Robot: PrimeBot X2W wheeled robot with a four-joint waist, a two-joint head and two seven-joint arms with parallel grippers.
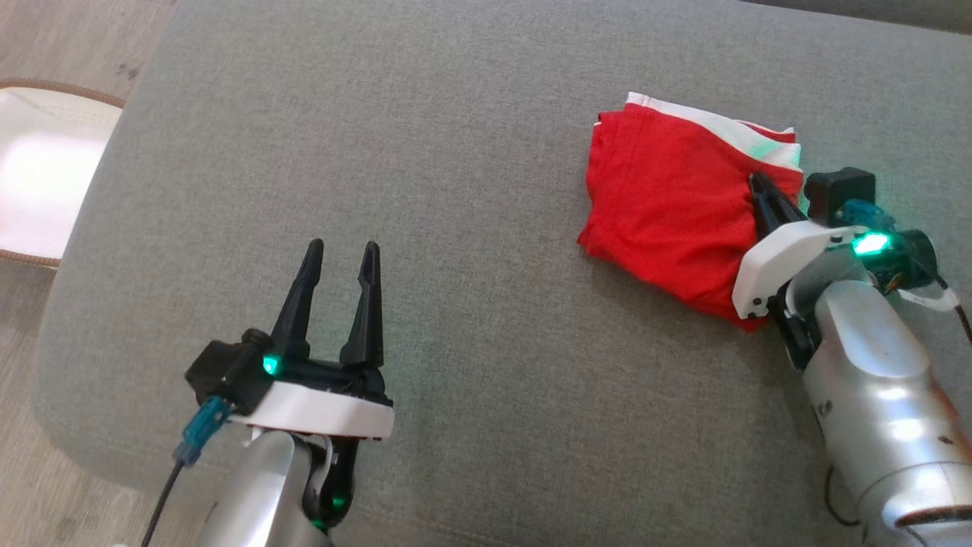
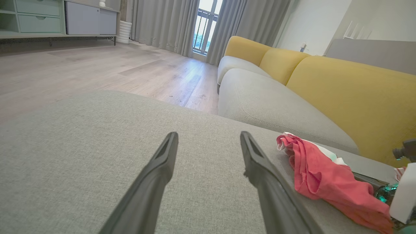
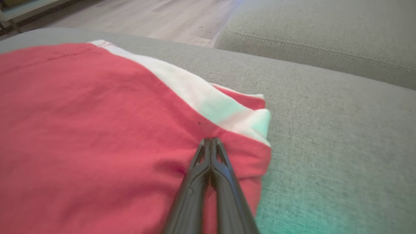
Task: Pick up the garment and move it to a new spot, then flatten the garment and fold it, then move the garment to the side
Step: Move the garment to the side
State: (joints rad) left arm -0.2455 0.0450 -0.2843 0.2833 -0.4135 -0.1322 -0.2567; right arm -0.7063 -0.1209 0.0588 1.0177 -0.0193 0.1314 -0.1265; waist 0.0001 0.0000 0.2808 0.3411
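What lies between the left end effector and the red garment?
Only bare grey cushion lies between the left end effector and the garment, as the head view shows.

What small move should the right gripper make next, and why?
Probably lift the garment slightly and carry it sideways: it already lies folded on the grey cushion, the right gripper is shut on its edge, and the left gripper is open, apart from it.

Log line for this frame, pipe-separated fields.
folded red-and-white fabric garment on grey fabric cushion | right gripper shut on its edge | left gripper open, apart from it
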